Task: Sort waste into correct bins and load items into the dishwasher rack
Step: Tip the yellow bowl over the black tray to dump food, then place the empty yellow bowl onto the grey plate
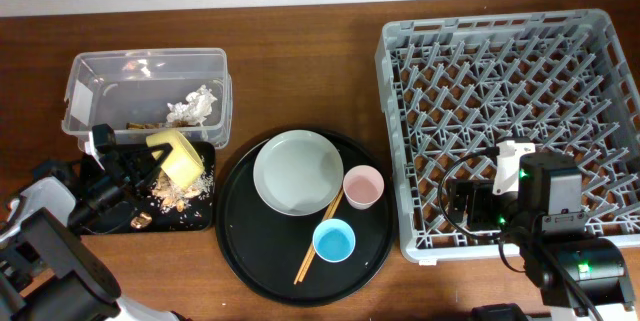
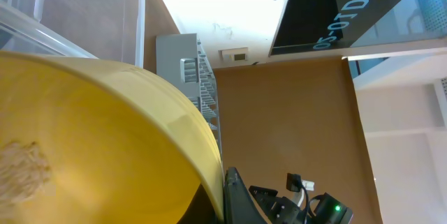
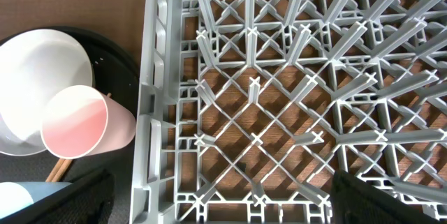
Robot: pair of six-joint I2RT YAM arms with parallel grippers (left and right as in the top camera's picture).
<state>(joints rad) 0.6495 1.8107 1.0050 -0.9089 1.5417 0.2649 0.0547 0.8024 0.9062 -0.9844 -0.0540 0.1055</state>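
— What hides on the left?
— My left gripper [image 1: 148, 159], lower left of the overhead, is clamped on the tilted yellow bowl [image 1: 178, 156] above the black tray [image 1: 195, 219]; my wrist lens sees the bowl only at lower left, with the rack and room beyond, one finger cut off.
— And right?
— Right gripper [image 3: 223, 208] stands jaws wide apart over the rack [image 3: 157, 77], fingertips [image 3: 70, 199] cropped at the corners.

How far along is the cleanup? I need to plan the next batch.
Done: tissue lies in the clear tub, and crumbs lie on the black tray. In hand: the left gripper holds the yellow bowl tipped over that tray. Left: the plate, pink cup, blue cup and chopsticks sit on the round tray; the rack holds nothing, and the right gripper hovers open above it.
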